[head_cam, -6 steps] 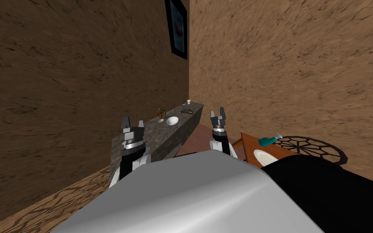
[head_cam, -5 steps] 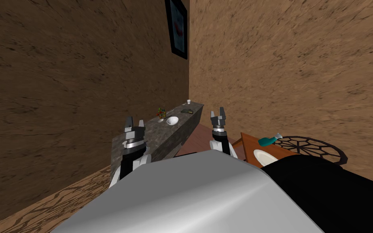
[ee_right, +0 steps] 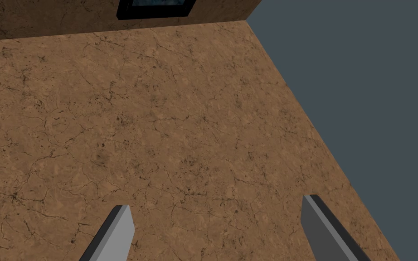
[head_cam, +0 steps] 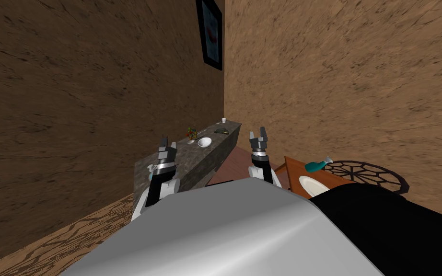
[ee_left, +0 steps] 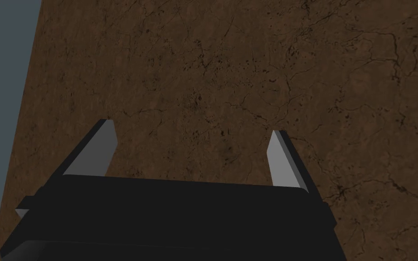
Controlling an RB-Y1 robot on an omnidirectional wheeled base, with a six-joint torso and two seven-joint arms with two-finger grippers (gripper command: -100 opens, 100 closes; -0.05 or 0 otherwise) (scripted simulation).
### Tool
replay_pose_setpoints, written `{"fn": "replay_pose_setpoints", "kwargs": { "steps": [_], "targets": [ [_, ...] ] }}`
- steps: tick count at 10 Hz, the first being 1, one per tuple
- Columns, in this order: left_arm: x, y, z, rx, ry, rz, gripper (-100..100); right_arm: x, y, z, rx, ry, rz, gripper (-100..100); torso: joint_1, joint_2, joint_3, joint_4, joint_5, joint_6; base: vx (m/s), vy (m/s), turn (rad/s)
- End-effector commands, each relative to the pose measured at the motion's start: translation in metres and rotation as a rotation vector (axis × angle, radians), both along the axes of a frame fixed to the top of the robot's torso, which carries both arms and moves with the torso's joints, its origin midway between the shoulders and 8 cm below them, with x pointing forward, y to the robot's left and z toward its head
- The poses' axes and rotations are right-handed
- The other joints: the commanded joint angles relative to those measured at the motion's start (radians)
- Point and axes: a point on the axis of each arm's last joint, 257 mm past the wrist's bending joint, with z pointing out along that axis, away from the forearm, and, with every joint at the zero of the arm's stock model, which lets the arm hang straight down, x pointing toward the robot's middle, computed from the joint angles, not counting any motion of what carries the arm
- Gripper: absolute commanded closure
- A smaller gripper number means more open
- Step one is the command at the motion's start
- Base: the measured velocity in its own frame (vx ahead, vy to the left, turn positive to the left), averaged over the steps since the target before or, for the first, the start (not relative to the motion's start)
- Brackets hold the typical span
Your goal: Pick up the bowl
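The bowl [head_cam: 204, 142], white, sits on a grey stone counter [head_cam: 190, 154] along a brown wall, apart from both grippers. The left gripper [head_cam: 167, 142] hovers over the counter's near end, fingers spread, empty. The right gripper [head_cam: 257, 132], beside the counter, is also spread and empty.

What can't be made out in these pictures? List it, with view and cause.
Bowl, head view: too small to tell whether anything lies in it.
Colourful thing beside it on the counter: too small to identify.
Flat dark item farther along: too small to name.
Left hand, open: its gap to the bowl, foreshortened by the steep wide lens.
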Motion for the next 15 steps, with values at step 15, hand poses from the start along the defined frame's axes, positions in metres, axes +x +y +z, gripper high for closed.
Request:
{"fn": "replay_pose_setpoints", "kwargs": {
  "steps": [15],
  "targets": [
    [0.118,-0.012,-0.071,0.092,0.332,-0.025,-100,0.0,0.0,0.0,0.0,0.0,0.0,0,-0.001,-0.001,0.0,0.0,0.0,0.0,-0.018,-0.013,-0.005]
  ]
}}
